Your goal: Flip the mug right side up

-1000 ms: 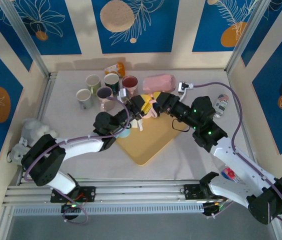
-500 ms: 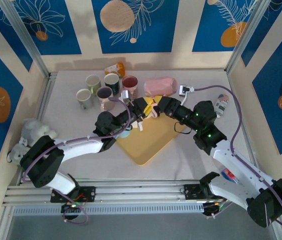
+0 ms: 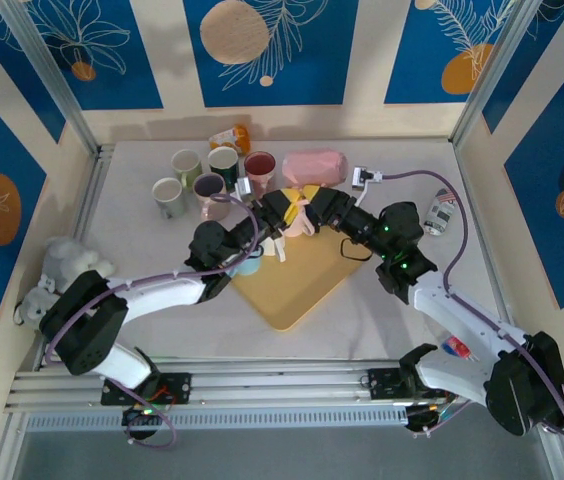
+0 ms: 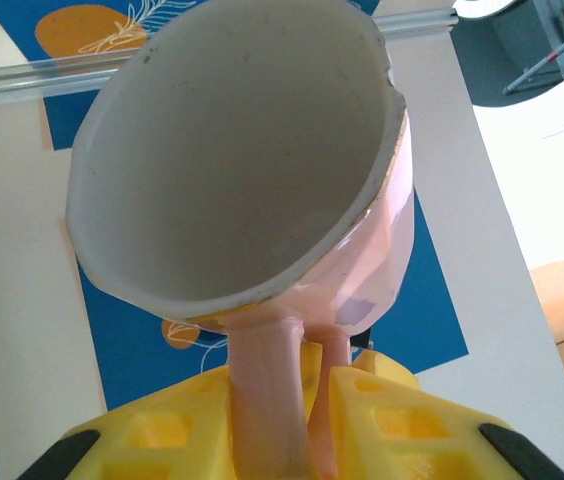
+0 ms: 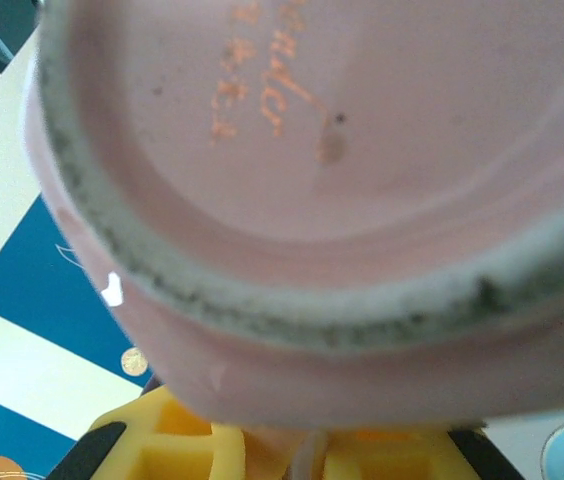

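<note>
A pink mug [image 3: 300, 213] hangs in the air over the far corner of the yellow tray [image 3: 297, 285], lying on its side between my two grippers. The left wrist view looks into the mug's open grey-white mouth [image 4: 232, 150]. Its pink handle runs down between the yellow fingers [image 4: 412, 420] of my left gripper [image 4: 282, 425], which is closing on it. The right wrist view faces the mug's pink base [image 5: 342, 120] with its rough grey ring. My right gripper [image 5: 284, 455] is shut on the handle from the other side, yellow fingers [image 5: 162, 440] just below the mug.
Several mugs [image 3: 207, 175] stand at the back left, next to an orange bottle [image 3: 230, 135]. A can [image 3: 440, 212] lies at the right. A grey plush toy [image 3: 62, 262] sits at the left edge. A small blue cup [image 3: 250, 266] lies by the tray.
The right arm has stayed at the mug. The mug and left gripper have hardly moved.
</note>
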`<action>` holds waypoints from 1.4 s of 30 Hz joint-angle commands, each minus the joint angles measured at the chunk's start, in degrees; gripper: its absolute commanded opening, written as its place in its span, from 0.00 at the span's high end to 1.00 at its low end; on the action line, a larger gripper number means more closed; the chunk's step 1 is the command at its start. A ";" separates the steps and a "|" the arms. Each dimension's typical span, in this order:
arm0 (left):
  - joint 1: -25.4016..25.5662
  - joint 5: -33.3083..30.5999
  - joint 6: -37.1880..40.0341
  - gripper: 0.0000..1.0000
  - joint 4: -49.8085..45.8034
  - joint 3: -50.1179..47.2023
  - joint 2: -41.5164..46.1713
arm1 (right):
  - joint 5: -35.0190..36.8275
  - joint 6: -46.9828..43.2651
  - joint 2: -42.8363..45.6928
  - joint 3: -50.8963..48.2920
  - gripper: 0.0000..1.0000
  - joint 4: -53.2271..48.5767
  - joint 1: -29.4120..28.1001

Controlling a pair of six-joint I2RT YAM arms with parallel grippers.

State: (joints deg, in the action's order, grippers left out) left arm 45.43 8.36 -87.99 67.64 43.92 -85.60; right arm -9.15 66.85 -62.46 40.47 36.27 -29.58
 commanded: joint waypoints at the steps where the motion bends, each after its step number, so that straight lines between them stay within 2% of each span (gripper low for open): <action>1: 0.37 0.63 1.89 0.75 12.35 6.43 4.79 | -2.74 0.89 -2.61 -2.76 1.00 -1.86 -1.70; 7: 0.36 0.32 3.39 0.83 9.67 8.25 5.98 | -4.16 1.04 -4.80 -1.17 1.00 -0.51 -2.03; 11: 0.36 0.82 4.84 0.99 8.99 9.20 6.54 | -4.31 0.86 -5.31 0.70 1.00 -1.31 -1.99; 14: 0.37 1.31 6.82 1.00 7.55 9.27 7.38 | -2.81 -0.36 -4.41 2.75 1.00 -5.20 -1.80; 17: 0.41 1.15 9.42 1.00 8.10 8.91 8.04 | -0.53 -2.60 -2.85 5.57 0.91 -10.86 -1.63; 23: 0.33 -0.68 15.32 1.00 12.95 6.78 7.50 | 2.37 -5.40 -1.18 10.28 0.67 -17.77 -1.53; 33: 0.30 0.76 20.63 1.00 12.18 5.30 7.99 | 3.35 -6.17 0.18 11.39 0.56 -19.02 -1.49; 35: 0.27 0.79 21.12 1.00 11.66 4.83 8.15 | 3.01 -6.74 0.40 11.22 0.60 -18.58 -1.33; 38: 0.31 0.95 21.16 1.00 11.37 3.85 8.12 | 2.35 -7.30 0.49 11.04 0.81 -17.49 -1.10; 42: 0.32 2.75 20.93 1.00 11.13 3.25 7.58 | 0.93 -8.13 0.01 11.38 0.99 -16.22 -0.68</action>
State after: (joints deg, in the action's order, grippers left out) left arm 44.97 7.64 -67.31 68.16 46.26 -81.19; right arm -8.54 62.89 -61.93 51.37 21.34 -30.94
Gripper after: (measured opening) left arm 0.144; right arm 0.146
